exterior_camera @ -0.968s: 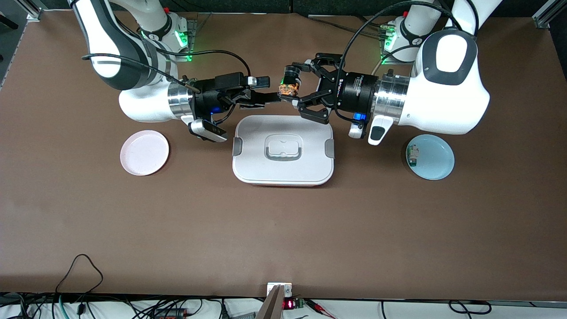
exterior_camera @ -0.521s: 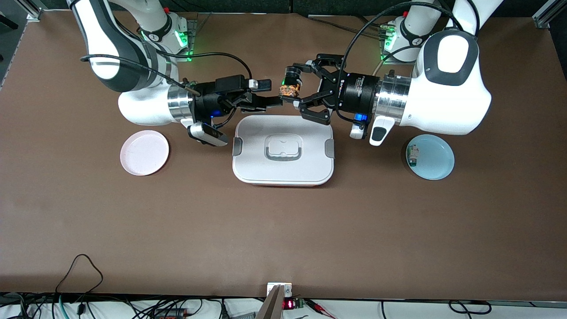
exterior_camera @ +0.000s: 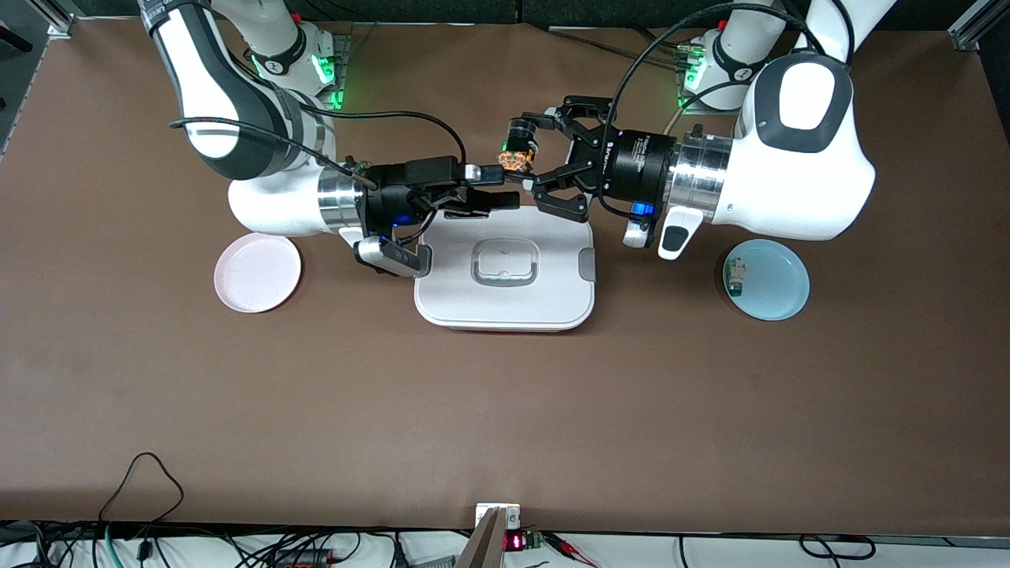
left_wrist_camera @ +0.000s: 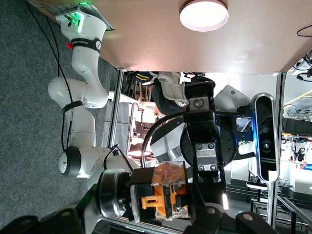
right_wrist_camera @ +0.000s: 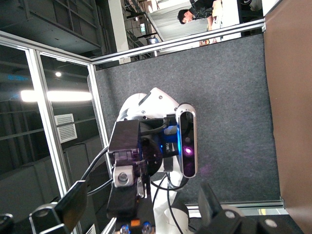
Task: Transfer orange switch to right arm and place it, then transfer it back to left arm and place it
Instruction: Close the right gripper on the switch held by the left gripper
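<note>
The orange switch (exterior_camera: 515,158) hangs in the air, with my left gripper (exterior_camera: 527,158) shut on it over the table just past the box's (exterior_camera: 505,304) edge on the robot-base side. In the left wrist view the switch (left_wrist_camera: 168,192) fills the space between the black jaws of my left gripper (left_wrist_camera: 161,217). My right gripper (exterior_camera: 505,188) is open over that same box edge, and its fingertips reach right up beside the switch without closing on it. One right finger (left_wrist_camera: 207,163) stands close against the switch. In the right wrist view my right gripper (right_wrist_camera: 141,204) has its fingers spread wide.
A pink plate (exterior_camera: 258,272) lies toward the right arm's end of the table. A blue plate (exterior_camera: 777,288) lies toward the left arm's end, with a small white-and-green component (exterior_camera: 735,276) on it. The white box sits between the plates, under both wrists.
My right arm has moved toward the left arm, bringing its open fingers up beside the switch and over the box's edge. The left arm and the switch have stayed in place.
</note>
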You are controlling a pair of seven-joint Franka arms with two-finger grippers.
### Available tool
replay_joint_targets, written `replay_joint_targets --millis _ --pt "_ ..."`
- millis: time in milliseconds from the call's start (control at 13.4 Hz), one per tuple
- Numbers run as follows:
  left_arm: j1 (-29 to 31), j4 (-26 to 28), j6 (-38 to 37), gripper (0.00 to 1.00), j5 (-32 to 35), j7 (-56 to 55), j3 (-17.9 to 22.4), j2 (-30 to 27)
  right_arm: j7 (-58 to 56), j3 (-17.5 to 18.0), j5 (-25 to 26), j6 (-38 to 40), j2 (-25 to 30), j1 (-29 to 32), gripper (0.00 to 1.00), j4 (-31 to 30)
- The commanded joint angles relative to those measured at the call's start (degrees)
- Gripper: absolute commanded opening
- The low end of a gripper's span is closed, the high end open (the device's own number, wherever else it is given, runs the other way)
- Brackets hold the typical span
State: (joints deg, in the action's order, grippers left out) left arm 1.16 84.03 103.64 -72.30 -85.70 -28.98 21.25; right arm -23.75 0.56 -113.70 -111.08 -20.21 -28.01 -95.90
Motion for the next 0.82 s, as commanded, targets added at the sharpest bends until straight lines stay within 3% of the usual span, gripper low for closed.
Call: replay_joint_targets --millis 0,223,372,521,670,745 --pt "-0.2 -0.6 0.2 0.0 -1.2 0.0 0.0 0.2 -0.9 -0.1 -1.3 -0.9 -0.4 -0.7 0.99 1.6" --pt "-0.2 -0.6 0.2 0.01 -1.2 0.0 0.0 0.2 -1.1 -0.1 -1.0 -0.9 -0.2 -0.8 0.93 1.5" --pt "-0.2 -0.6 0.2 0.01 -1.2 0.0 0.0 0.2 -4.6 -0.1 -0.7 -0.9 -0.2 -0.7 0.74 1.2" --pt "-0.2 -0.6 0.2 0.01 -1.2 0.0 0.0 0.2 -8.0 -0.1 -0.6 -0.8 -0.1 -0.6 0.45 1.1" --pt "-0.2 -0.6 0.2 0.01 -1.2 0.0 0.0 0.2 -8.1 -0.2 -0.8 -0.8 -0.1 -0.4 0.32 1.1" --pt "-0.2 -0.6 0.2 0.01 -1.2 0.0 0.0 0.2 -8.1 -0.1 -1.1 -0.8 -0.1 -0.3 0.3 1.1"
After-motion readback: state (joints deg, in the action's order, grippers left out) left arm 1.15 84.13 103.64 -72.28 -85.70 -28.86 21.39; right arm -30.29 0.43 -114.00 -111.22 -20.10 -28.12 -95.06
